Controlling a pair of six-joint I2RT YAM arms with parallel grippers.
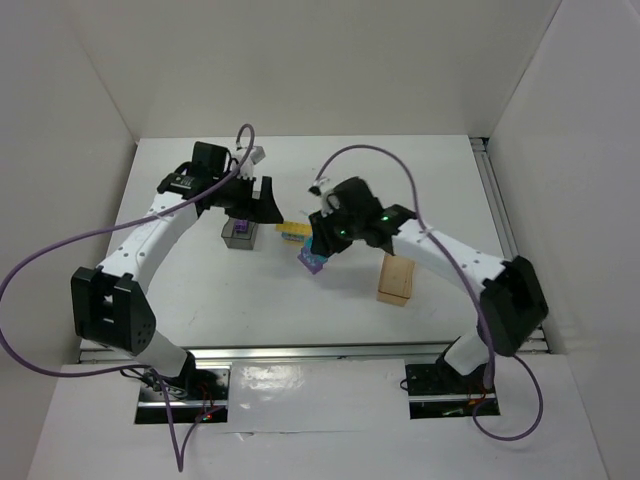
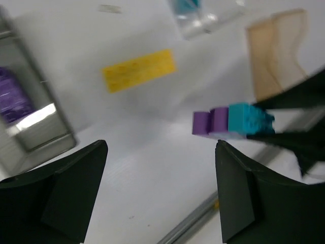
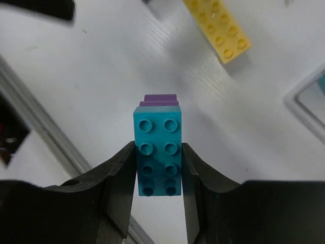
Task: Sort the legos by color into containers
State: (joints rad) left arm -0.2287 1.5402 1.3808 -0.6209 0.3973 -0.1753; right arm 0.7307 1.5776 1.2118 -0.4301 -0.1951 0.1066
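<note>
Cyan lego clamped in right pincer.

The left arm reaches away from its base and bends in toward the middle. Its wrist is turned so the left jaws point down at the counter. The left jaws are wide apart and hold nothing. The right arm reaches in from the other side. The right jaws squeeze both sides of a cyan lego with a purple lego stuck to it.
</note>
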